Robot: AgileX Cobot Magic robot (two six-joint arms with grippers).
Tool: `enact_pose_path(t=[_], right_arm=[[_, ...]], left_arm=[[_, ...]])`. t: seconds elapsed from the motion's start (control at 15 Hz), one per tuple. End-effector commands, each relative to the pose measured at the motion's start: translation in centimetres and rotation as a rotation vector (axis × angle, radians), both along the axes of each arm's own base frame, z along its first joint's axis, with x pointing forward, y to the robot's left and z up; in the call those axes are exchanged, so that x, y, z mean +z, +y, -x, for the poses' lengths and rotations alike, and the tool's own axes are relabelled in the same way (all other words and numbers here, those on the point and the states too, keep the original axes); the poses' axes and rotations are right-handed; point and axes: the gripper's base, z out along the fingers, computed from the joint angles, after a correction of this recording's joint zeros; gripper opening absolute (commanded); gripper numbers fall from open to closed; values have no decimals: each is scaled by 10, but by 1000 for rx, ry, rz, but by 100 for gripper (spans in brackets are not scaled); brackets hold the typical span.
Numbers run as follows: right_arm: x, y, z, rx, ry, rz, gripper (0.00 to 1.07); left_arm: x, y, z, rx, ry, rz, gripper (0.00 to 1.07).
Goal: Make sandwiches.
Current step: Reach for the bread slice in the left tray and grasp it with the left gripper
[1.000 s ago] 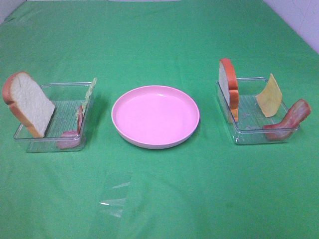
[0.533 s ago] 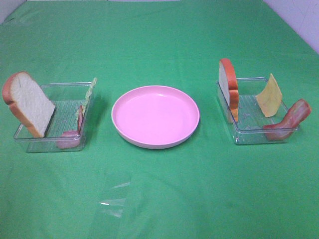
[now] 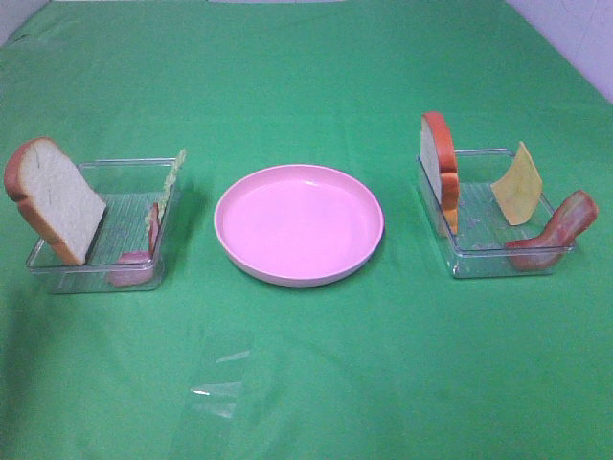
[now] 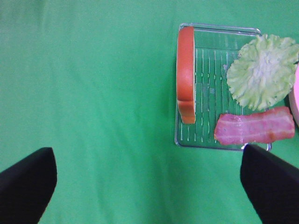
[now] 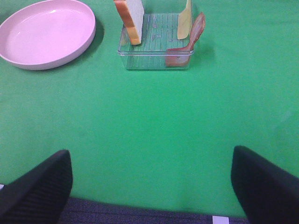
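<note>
No stack exists; the pieces stand in two clear trays. The left tray [image 3: 124, 177] holds a bread slice [image 3: 57, 196], a lettuce leaf [image 3: 172, 177] and a bacon strip [image 3: 134, 264]. The left wrist view shows the same bread [image 4: 186, 70], lettuce [image 4: 262, 72] and bacon [image 4: 254, 131]. The right tray [image 3: 479, 264] holds a bread slice [image 3: 441, 168], a cheese square [image 3: 518, 187] and a bacon strip [image 3: 556, 235]. My left gripper [image 4: 149, 196] is open and empty, short of the left tray. My right gripper [image 5: 149, 191] is open and empty, well short of the right tray [image 5: 156, 28].
A round pink plate [image 3: 299, 225] with nothing on it sits between the trays and also shows in the right wrist view [image 5: 44, 32]. Green cloth covers the table. A faint shiny patch [image 3: 220, 388] lies on the cloth near the front.
</note>
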Motion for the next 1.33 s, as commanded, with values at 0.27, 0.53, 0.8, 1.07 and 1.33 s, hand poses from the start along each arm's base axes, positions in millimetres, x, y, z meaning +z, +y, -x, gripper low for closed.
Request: enact_pose_path(t=[0.27,0.53,0.8,1.07,1.33], right_arm=[[-1,0,3,8,-27,7,89],[-1,0,3,8,-27,7,89],[-1,0,3,8,-27,7,89],[-1,0,3,8,-27,7,89],[-1,0,3,8,-27,7,89]], left_arm=[[-32,-2,-102,-73,106,93,101],[-51,-4,-134,-101,170,147,101],[-91,-3,-151,-91,258,163,101],[-125,-3,-161,-81,305,182,101],[-141,-8,-171,-100,267,247,101]])
